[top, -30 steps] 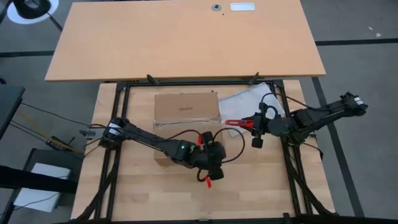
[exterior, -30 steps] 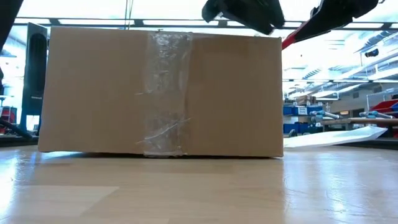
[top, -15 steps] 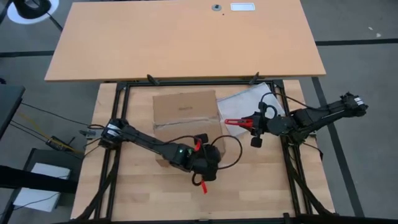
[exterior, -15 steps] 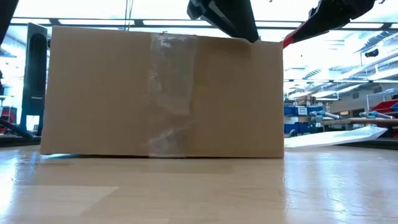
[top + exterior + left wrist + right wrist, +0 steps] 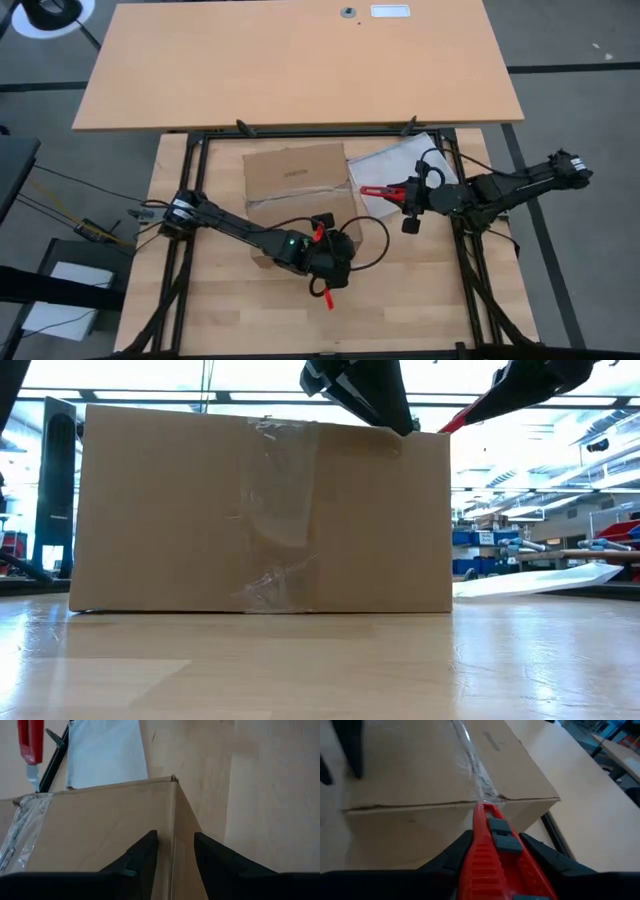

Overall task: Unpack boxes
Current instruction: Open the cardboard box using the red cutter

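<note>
The right gripper point(image 5: 492, 855), clamped on a red box cutter point(image 5: 492, 845), points its tip left at the carton point(image 5: 297, 185)'s taped seam point(image 5: 472, 762), while the left gripper point(image 5: 175, 847), part-open and empty, straddles the carton's near right corner.

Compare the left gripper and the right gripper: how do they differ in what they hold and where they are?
The right gripper is shut on the red box cutter, while the left gripper holds nothing, its fingers apart.

The right gripper is beside the cardboard box, at its right edge; the left gripper is at the box's near corner.

Both are dark two-finger grippers close to the box.
</note>
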Robot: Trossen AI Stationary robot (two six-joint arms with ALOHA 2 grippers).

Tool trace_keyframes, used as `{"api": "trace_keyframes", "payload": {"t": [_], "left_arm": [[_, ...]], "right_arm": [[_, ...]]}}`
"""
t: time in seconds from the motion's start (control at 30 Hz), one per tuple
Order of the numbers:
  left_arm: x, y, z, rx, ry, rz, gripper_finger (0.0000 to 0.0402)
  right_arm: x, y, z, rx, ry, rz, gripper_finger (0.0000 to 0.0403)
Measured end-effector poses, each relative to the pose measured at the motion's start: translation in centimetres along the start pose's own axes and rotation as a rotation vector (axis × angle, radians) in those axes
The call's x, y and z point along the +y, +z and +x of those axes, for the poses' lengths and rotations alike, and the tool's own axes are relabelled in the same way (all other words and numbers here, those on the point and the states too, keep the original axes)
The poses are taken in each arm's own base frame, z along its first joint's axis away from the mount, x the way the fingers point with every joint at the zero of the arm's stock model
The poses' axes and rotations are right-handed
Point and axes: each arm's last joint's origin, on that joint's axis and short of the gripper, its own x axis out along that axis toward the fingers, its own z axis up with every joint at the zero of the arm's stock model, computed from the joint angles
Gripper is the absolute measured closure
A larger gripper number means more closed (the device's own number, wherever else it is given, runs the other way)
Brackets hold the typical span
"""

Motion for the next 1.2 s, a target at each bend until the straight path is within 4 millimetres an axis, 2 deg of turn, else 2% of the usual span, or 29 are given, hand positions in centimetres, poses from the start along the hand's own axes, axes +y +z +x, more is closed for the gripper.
{"api": "trace_keyframes", "payload": {"t": [0.4,1.2], "left_arm": [[-0.1,0.1,0.1,-0.011,-0.004,-0.026,0.0261],[0.0,0.1,0.2,-0.021,0.026,-0.062,0.0261]], "right_arm": [[-0.2,0.1,1.6,0.030,0.024,-0.021,0.0262],[-0.1,-0.1,1.4,0.044,0.024,-0.103,0.0261]]}}
